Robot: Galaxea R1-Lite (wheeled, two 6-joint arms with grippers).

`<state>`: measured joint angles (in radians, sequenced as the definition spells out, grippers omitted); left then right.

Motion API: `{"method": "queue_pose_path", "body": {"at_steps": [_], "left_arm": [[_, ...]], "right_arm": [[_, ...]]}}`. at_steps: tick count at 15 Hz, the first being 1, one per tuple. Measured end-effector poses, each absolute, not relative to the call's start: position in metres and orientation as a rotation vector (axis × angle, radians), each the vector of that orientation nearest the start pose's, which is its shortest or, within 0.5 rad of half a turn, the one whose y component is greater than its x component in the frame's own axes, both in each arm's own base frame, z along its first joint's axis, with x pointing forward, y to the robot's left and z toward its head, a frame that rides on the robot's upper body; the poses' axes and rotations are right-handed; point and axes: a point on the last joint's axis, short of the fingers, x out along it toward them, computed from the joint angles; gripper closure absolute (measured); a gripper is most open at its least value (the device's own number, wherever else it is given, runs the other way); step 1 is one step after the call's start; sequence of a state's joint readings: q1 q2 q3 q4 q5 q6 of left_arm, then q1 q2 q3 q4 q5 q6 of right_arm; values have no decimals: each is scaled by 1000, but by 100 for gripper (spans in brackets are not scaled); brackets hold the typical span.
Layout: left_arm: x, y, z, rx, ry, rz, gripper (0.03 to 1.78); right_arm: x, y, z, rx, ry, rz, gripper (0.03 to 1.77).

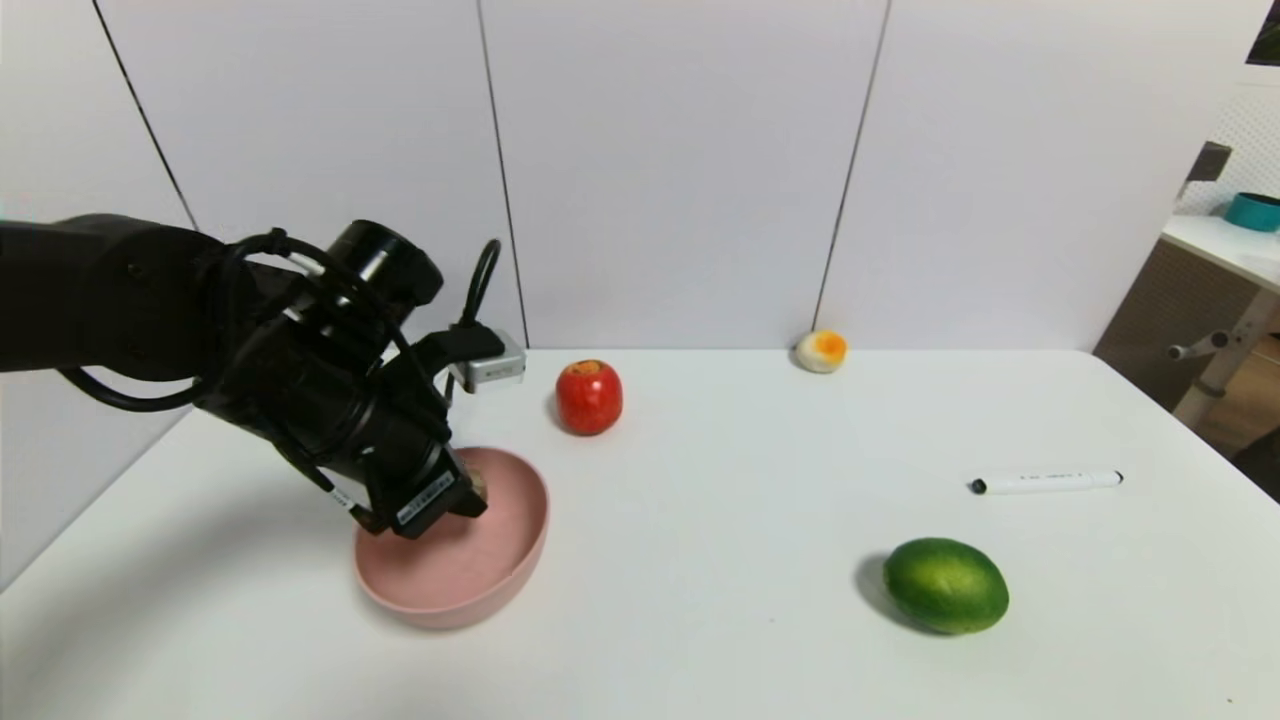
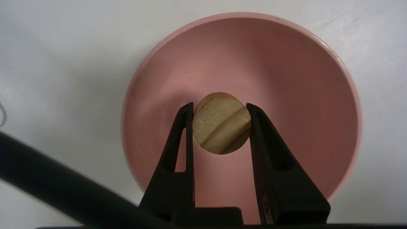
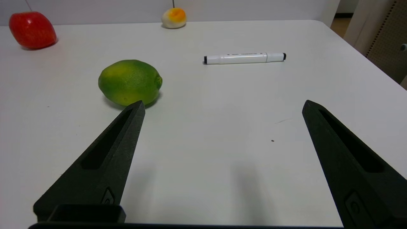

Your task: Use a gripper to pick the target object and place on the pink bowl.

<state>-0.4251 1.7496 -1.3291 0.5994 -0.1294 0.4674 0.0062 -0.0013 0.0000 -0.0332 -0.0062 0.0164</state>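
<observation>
1. The left gripper is closed on the wooden disc; its two black fingers press the disc's rim from both sides, and the grooved face of the disc looks toward the wrist camera

2. In the head view this gripper is in the lower left part of the frame, lowered inside the pink bowl, and only a small tan edge of the disc shows at its tip

3. The relation that matters now: in the left wrist view the disc lies at the centre of the frame, with the bowl's floor straight behind it and the rim all around it. I judge that the disc is already over the middle of the bowl, so only the release remains. I cannot tell if the disc touches the floor

4. The groove runs diagonally across the disc, from lower left to upper right in the wrist view

5. The right gripper is wide open and holds nothing; it is above the table, near the lime and the marker

6. The apple stands just beyond the bowl, and the egg-like lump is far at the back edge
</observation>
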Motion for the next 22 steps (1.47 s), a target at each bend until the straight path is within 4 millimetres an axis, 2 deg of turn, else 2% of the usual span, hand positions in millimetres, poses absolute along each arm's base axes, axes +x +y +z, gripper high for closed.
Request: {"method": "queue_pose_path", "body": {"at_steps": [5, 9, 11, 13, 17, 19, 22], "left_arm": [[284, -131, 180, 571, 973, -754, 129], [288, -133, 172, 573, 998, -759, 129], [289, -134, 172, 573, 997, -760, 102], [289, -134, 172, 573, 996, -760, 82], [287, -133, 176, 578, 985, -762, 53], [282, -133, 189, 579, 944, -760, 43], [261, -129, 221, 570, 834, -755, 33]], "right_arm": [[-23, 0, 79, 17, -34, 0, 9], [-23, 0, 79, 17, -34, 1, 9], [-23, 0, 79, 17, -34, 0, 9], [-23, 0, 79, 17, -34, 0, 9], [-23, 0, 79, 17, -34, 0, 9], [-23, 0, 79, 17, -34, 0, 9], [-23, 0, 79, 17, -34, 0, 9]]}}
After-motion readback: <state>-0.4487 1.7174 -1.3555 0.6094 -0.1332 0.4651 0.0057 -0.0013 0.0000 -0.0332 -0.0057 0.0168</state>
